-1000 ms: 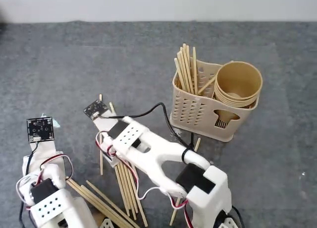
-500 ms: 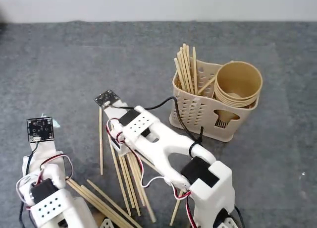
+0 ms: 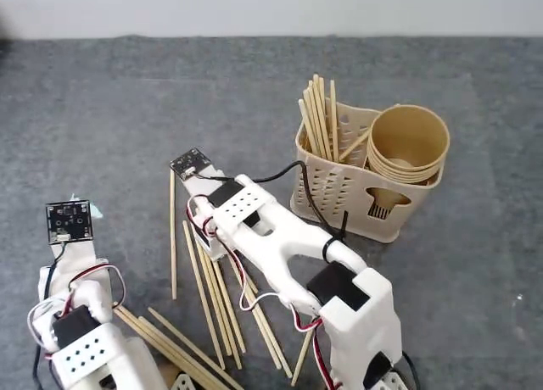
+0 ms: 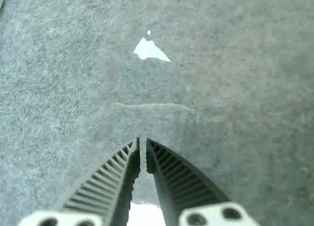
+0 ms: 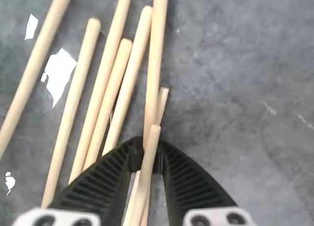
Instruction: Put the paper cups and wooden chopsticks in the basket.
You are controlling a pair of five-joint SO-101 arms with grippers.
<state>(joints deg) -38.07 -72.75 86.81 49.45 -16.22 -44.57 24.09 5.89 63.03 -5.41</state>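
Right jaws are clamping shut on a wooden chopstick (image 5: 147,172), which is running up between them with its blunt end poking just past their tips; a longer stick (image 5: 158,49) is lying right beside that end, and whether it is also caught cannot be told. More loose chopsticks (image 5: 105,88) are fanning out on the grey counter (image 5: 235,88) next to the tips, with a white scrap (image 5: 59,71) among them. From the high view, the right arm (image 3: 280,246) is hanging low over this fan of sticks (image 3: 216,297) near the counter's middle, while a single chopstick (image 3: 173,237) is lying apart from the fan on the side toward the left arm (image 3: 76,322). Another bunch of chopsticks (image 3: 165,339) is lying just beside the left arm's base. Left jaws are sitting closed to a thin slit with nothing between them, hovering over bare counter near a torn white fleck (image 4: 149,49). Close to the right arm, the basket (image 3: 335,195) is standing upright, with several chopsticks (image 3: 318,119) leaning in one compartment and the stacked paper cups (image 3: 411,144) nesting in the other.
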